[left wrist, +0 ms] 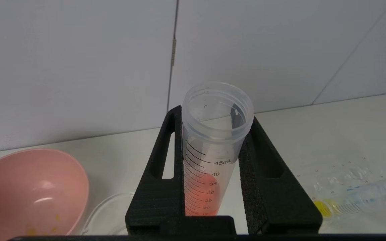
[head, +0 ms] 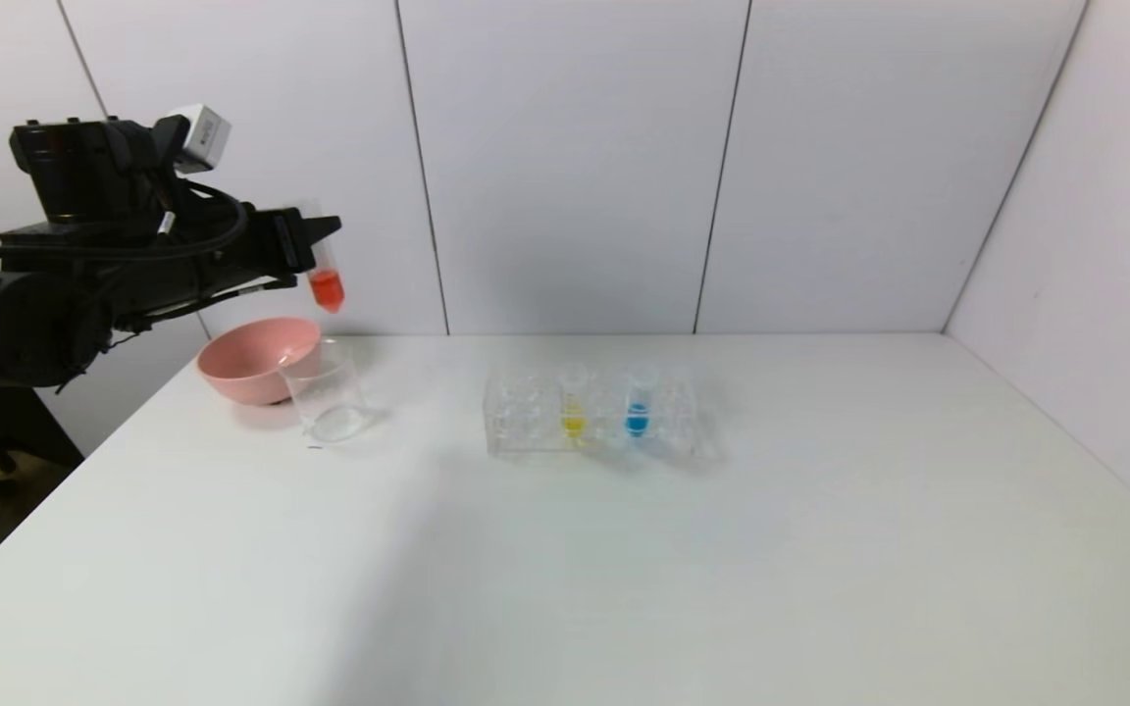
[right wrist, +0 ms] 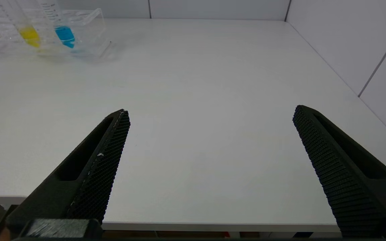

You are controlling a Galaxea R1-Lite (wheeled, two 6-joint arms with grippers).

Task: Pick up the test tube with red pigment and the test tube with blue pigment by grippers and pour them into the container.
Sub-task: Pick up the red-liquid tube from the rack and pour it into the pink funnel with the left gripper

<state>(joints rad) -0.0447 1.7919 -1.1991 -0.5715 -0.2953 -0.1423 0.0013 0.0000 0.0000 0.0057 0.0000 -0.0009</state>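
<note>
My left gripper [head: 315, 235] is shut on the test tube with red pigment [head: 326, 286], holding it upright in the air above the container [head: 326, 390], a clear beaker on the table's far left. In the left wrist view the tube [left wrist: 209, 157] sits clamped between the two black fingers [left wrist: 161, 174] of my left gripper [left wrist: 213, 115], red liquid low inside it. The test tube with blue pigment [head: 637, 404] stands in the clear rack [head: 526, 427]; it also shows in the right wrist view [right wrist: 63, 31]. My right gripper [right wrist: 209, 112] hangs open over the table's near edge, holding nothing.
A pink bowl [head: 251, 358] sits just left of the beaker, touching or nearly touching it. A tube with yellow liquid [head: 573, 407] stands in the rack left of the blue one. White wall panels close the back and right of the table [head: 722, 549].
</note>
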